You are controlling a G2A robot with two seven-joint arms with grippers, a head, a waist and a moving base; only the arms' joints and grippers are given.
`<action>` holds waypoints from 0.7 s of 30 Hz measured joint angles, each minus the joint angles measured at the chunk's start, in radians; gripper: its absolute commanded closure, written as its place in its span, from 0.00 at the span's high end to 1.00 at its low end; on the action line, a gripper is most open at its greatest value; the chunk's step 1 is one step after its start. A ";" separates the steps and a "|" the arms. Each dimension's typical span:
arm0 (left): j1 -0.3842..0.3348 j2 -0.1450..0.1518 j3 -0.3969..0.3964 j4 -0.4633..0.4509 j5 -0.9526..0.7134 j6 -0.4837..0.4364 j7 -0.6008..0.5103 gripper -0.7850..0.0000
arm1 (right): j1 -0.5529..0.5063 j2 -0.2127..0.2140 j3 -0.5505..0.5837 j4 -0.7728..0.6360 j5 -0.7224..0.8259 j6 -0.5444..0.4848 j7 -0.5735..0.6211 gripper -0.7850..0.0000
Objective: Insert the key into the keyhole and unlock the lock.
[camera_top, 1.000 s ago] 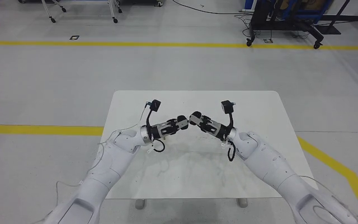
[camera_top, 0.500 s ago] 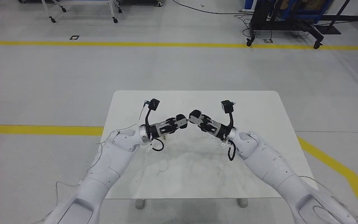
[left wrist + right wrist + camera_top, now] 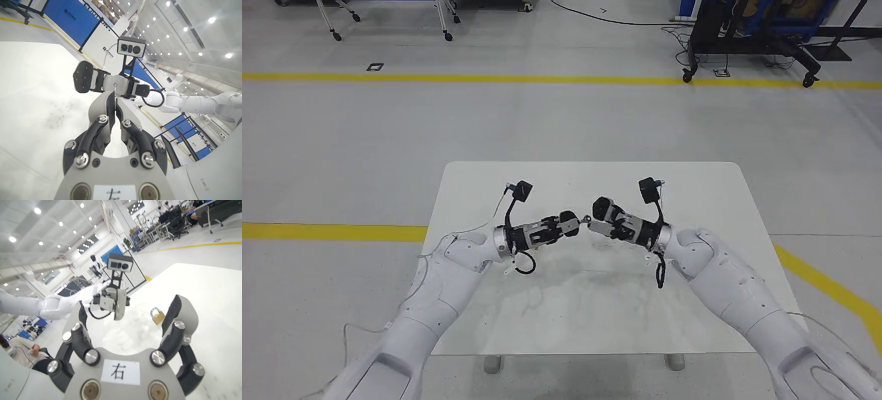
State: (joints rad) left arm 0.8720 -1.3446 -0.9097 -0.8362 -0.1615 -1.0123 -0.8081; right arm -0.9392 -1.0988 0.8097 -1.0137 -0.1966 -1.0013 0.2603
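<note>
My left gripper [image 3: 114, 99] is shut on a thin metal key [image 3: 115, 90], seen edge-on and sticking out past the fingertips. In the top view, the left gripper [image 3: 569, 220] is over the middle of the white table [image 3: 692, 200], facing my right gripper [image 3: 599, 212] at close range. The right gripper [image 3: 126, 313] stands open with nothing between its fingers. A small brass padlock [image 3: 157, 316] with its silver shackle closed lies on the table just beyond one right finger [image 3: 170, 311]. The left gripper [image 3: 119, 306] also shows in the right wrist view, a little beside the padlock.
Yellow floor lines run behind and beside the table. A black wheeled rack [image 3: 752, 40] stands far back on the right. A seated person [image 3: 20, 349] is well away from the table.
My right gripper has drawn back slightly to the right, widening the gap to the left gripper. The left gripper has dipped a little with the key.
</note>
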 measured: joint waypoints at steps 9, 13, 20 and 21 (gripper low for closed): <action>-0.044 0.001 0.119 0.017 0.044 0.000 0.000 0.00 | -0.054 0.060 0.062 -0.080 0.125 0.007 0.275 0.75; -0.058 0.006 0.148 0.019 0.042 0.000 0.000 0.00 | -0.053 0.070 0.065 -0.097 0.197 0.052 0.370 0.50; -0.070 0.016 0.166 0.023 0.039 0.000 0.000 0.00 | -0.055 0.074 0.067 -0.103 0.250 0.063 0.428 0.42; -0.071 0.017 0.167 0.023 0.038 0.000 0.000 0.00 | -0.055 0.074 0.069 -0.100 0.255 0.066 0.431 0.40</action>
State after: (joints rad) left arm 0.8007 -1.3272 -0.7432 -0.8132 -0.1236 -1.0123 -0.8077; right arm -0.9943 -1.0246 0.8784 -1.1136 0.0583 -0.9357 0.6915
